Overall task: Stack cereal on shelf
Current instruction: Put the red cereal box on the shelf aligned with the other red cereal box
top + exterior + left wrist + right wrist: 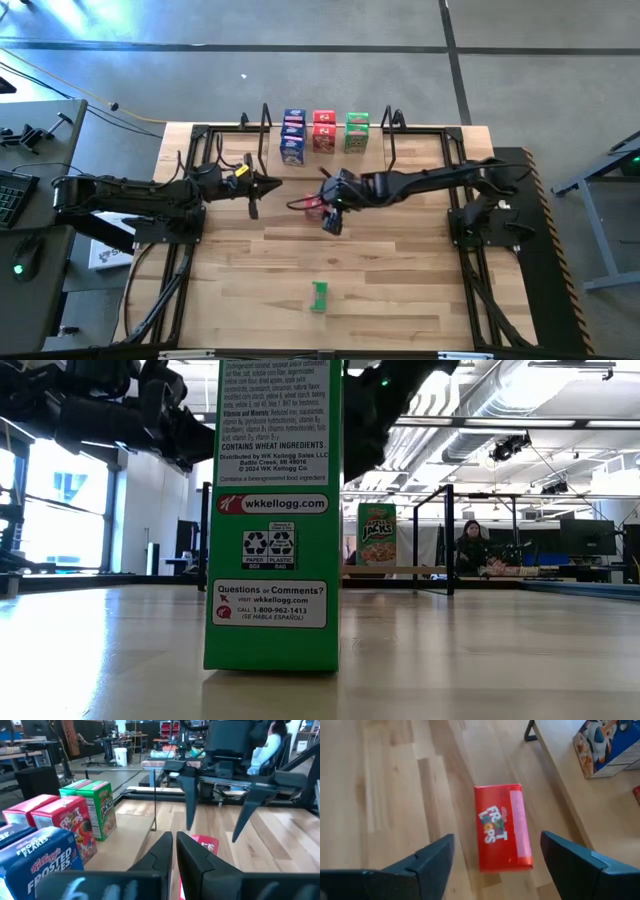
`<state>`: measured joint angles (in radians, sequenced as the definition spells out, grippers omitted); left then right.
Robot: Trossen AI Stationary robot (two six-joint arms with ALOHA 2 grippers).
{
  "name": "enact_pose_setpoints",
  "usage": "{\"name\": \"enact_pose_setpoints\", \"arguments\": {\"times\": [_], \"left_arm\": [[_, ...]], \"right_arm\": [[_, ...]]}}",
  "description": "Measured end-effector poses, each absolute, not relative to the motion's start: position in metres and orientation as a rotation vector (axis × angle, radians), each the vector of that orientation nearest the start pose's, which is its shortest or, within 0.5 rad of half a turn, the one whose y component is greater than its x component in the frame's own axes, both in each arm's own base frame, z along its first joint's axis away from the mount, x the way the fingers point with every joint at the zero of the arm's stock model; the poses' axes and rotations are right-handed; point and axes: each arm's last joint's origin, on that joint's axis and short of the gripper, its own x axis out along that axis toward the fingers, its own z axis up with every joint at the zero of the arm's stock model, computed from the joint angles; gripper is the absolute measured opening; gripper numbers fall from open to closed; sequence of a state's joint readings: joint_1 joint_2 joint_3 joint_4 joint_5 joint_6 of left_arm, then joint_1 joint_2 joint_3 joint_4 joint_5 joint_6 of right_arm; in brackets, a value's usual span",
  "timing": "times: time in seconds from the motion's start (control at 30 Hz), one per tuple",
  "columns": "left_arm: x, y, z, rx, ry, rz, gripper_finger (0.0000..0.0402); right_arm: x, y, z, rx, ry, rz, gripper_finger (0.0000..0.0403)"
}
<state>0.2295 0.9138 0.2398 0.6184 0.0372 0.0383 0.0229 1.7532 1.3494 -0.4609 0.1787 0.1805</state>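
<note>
Two dark arms were seen meeting above a plank table (pixel 400 290). At left, the left gripper (pixel 275 183) was clenched on nothing, just in front of the shelf (pixel 415 150). On the shelf, blue (pixel 293 137), red (pixel 324 131) and green cereal boxes (pixel 357 131) were lined up. The right gripper (pixel 495 865) was spread wide, released, over a red box (pixel 502 827) standing upright beside the shelf. A green box (pixel 319 296) was seen near the front edge.

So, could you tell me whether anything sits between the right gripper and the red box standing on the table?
Nothing visible does. The right gripper is open directly above the red cereal box, which stands upright on the table beside the shelf, with only bare wood around it. The left gripper is shut nearby.
</note>
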Motion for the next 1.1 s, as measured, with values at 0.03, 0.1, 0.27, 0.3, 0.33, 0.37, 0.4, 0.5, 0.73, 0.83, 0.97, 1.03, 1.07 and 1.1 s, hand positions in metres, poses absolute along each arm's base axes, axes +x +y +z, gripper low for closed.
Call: {"name": "enact_pose_setpoints", "arguments": {"times": [0.03,0.1,0.27,0.3,0.33,0.37,0.4,0.5,0.73,0.83,0.97,1.03,1.07,1.1], "left_arm": [[0.18,0.041,0.201,0.033,0.063,0.191,0.0015],[0.18,0.041,0.2,0.045,0.071,0.19,0.0015],[0.18,0.041,0.198,0.044,0.094,0.188,0.0015],[0.18,0.041,0.197,0.044,0.097,0.188,0.0015],[0.18,0.041,0.197,0.043,0.1,0.188,0.0015],[0.18,0.041,0.197,0.043,0.101,0.188,0.0015],[0.18,0.041,0.197,0.043,0.101,0.188,0.0015],[0.18,0.041,0.197,0.043,0.102,0.188,0.0015],[0.18,0.041,0.196,0.042,0.108,0.188,0.0015],[0.18,0.041,0.196,0.042,0.109,0.188,0.0015],[0.18,0.041,0.196,0.042,0.11,0.188,0.0015],[0.18,0.041,0.196,0.042,0.11,0.188,0.0015],[0.18,0.041,0.196,0.042,0.11,0.188,0.0015],[0.18,0.041,0.196,0.042,0.111,0.188,0.0015]], "right_arm": [[0.383,0.001,0.248,0.078,0.857,-0.226,0.0283],[0.388,-0.003,0.246,0.071,0.881,-0.234,0.0283],[0.394,-0.012,0.237,0.083,0.908,-0.234,0.0282],[0.394,-0.014,0.235,0.086,0.915,-0.239,0.0282],[0.395,-0.015,0.233,0.092,0.921,-0.243,0.0282],[0.396,-0.016,0.231,0.097,0.921,-0.241,0.0282],[0.396,-0.017,0.23,0.104,0.925,-0.244,0.0281],[0.397,-0.018,0.228,0.126,0.926,-0.245,0.0271],[0.398,-0.018,0.223,0.161,0.953,-0.218,0.0225],[0.398,-0.018,0.223,0.16,0.951,-0.218,0.0202],[0.398,-0.017,0.223,0.179,0.957,-0.189,0.0177],[0.398,-0.017,0.223,0.179,0.957,-0.185,0.0168],[0.398,-0.017,0.223,0.179,0.958,-0.184,0.0165],[0.398,-0.017,0.223,0.177,0.958,-0.183,0.0163]]}}
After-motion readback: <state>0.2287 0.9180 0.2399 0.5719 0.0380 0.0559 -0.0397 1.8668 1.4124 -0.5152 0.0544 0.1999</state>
